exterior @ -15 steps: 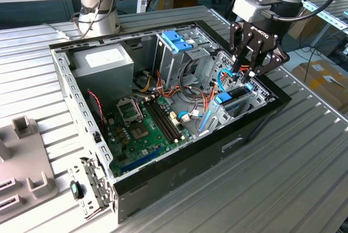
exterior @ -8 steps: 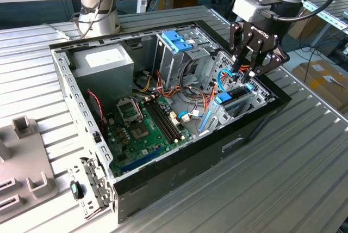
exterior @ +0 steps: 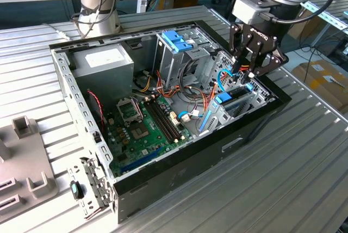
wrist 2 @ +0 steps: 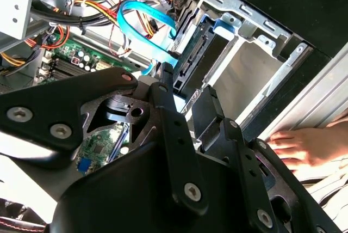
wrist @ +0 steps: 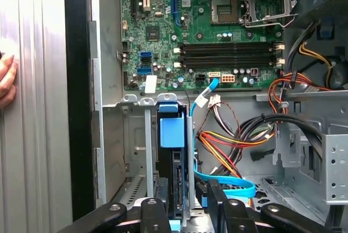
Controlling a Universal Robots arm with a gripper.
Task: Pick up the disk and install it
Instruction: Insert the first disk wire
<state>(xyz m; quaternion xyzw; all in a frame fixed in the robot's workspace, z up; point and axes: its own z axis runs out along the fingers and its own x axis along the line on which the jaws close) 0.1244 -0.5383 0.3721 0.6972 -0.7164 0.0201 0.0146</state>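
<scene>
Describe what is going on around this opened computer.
A robot arm's gripper hangs over the drive bay at the exterior view's right end of the open computer case. The disk, in its light-blue carrier, stands on edge in a bay slot right beneath the gripper. A person's hand lies on the table just outside the case.

Blue-railed disk [wrist: 172, 133] upright in bay [wrist: 133, 151]

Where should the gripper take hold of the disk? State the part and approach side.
Probably take the disk by its exposed top edge, across its thin width, coming straight down through the open side of the case. It stands on edge in the drive cage, whose walls cover its broad faces.
</scene>
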